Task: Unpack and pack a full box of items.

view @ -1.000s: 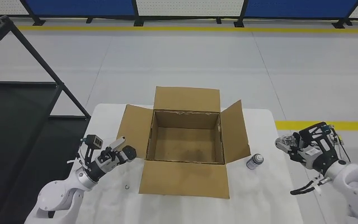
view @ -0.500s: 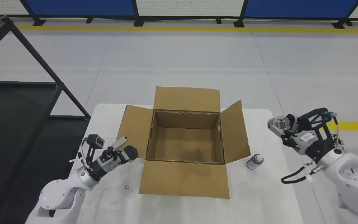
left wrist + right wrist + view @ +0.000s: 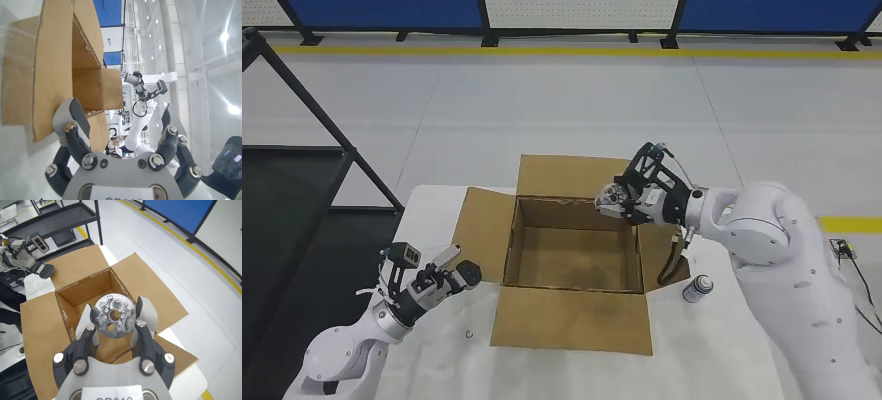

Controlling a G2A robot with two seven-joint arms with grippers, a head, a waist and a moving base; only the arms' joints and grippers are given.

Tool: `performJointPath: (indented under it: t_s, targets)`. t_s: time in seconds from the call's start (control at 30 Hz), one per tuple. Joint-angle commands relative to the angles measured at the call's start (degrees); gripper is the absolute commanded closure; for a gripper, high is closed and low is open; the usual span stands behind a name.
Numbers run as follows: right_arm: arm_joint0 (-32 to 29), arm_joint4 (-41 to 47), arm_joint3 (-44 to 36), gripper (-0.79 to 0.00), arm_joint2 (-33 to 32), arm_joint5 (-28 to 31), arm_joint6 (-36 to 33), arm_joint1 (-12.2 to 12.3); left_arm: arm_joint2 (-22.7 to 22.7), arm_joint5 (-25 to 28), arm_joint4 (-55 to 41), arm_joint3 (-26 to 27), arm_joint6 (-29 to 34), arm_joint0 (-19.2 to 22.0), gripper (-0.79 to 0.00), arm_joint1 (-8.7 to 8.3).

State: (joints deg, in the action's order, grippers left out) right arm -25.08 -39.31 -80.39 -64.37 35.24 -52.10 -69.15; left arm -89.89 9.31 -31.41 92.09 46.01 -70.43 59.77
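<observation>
An open cardboard box stands in the middle of the white table, flaps spread and its inside bare. My right gripper hangs above the box's back right corner, shut on a round grey metal part with a centre hole and cut-outs. That part also shows in the left wrist view, beyond the box. My left gripper hovers over the table's left side, close to the box's left flap, open with nothing between its fingers.
A small metal canister stands on the table right of the box. A tiny dark ring lies on the table near the box's front left corner. A black shelf rack stands left of the table.
My right arm has swung from the table's far right edge to above the box's back right corner, carrying the metal part. The left gripper has barely shifted.
</observation>
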Motion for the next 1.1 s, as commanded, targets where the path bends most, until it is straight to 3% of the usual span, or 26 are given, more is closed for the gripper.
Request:
performJointPath:
  t_s: [0.0, 0.67, 0.83, 1.07]
  targets:
    - [4.1, 1.1, 6.7, 0.000, 4.6, 0.1, -1.5, -1.0, -0.1, 0.0, 0.0, 0.1, 0.0, -0.1, -0.785, -0.01]
    - [3.8, 1.1, 6.7, 0.000, 4.7, -0.1, -1.1, -1.0, -0.1, 0.0, 0.0, 0.1, 0.0, -0.1, -0.785, -0.01]
    - [3.1, -0.9, 7.8, 0.000, 10.2, -0.9, 1.3, -2.1, -0.1, 0.0, 0.0, 0.1, 0.0, -0.1, -0.785, -0.01]
    - [7.1, -3.2, 15.1, 0.000, 20.4, -3.4, 4.5, -5.8, -0.1, 0.0, 0.0, 0.1, 0.0, -0.1, -0.785, -0.01]
